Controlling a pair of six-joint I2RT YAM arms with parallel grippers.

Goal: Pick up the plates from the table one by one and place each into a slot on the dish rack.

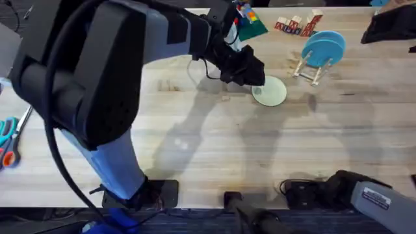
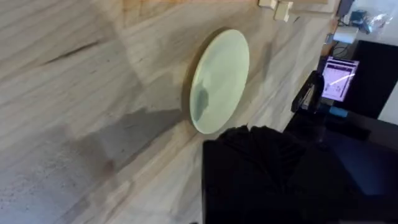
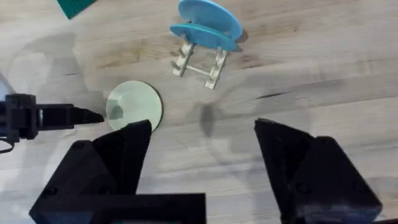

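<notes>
Pale yellow-green plate (image 1: pixel 271 91), round, smooth plastic with a shallow raised rim, flat on the tabletop (image 1: pixel 214 153) toward the far middle, just left of the rack (image 1: pixel 311 70). Left gripper (image 1: pixel 252 77) black and blocky, at the plate's near-left edge, over or touching the rim; its jaws are closed. From the left wrist, same plate (image 2: pixel 219 81) a glossy oval disc with a soft grey reflection, one dark finger (image 2: pixel 273 168) bulking beside its edge. Rack of thin light-wood slats on a small base, upright on the far right of the tabletop, with two round blue plates (image 1: pixel 324 47) on edge in its slots, one a shade paler than the other. From the right wrist, rack (image 3: pixel 200 61) and blue plates (image 3: pixel 208 23) up the tabletop, yellow-green plate (image 3: pixel 134 106) nearer, left arm's tip reaching in to its edge. Right gripper (image 3: pixel 202 165) with jaws wide apart, nothing between them, angular matte-black fingers (image 3: pixel 292 162) over bare planks. Tabletop of pale wood planks, grain streaked, a few dark knots. Beyond the rack, small lettered wooden blocks (image 1: pixel 296 25) in a cluster; a green flat piece (image 1: pixel 252 26) near them. Scissors (image 1: pixel 8 140) with teal and orange handles at the left edge.
</notes>
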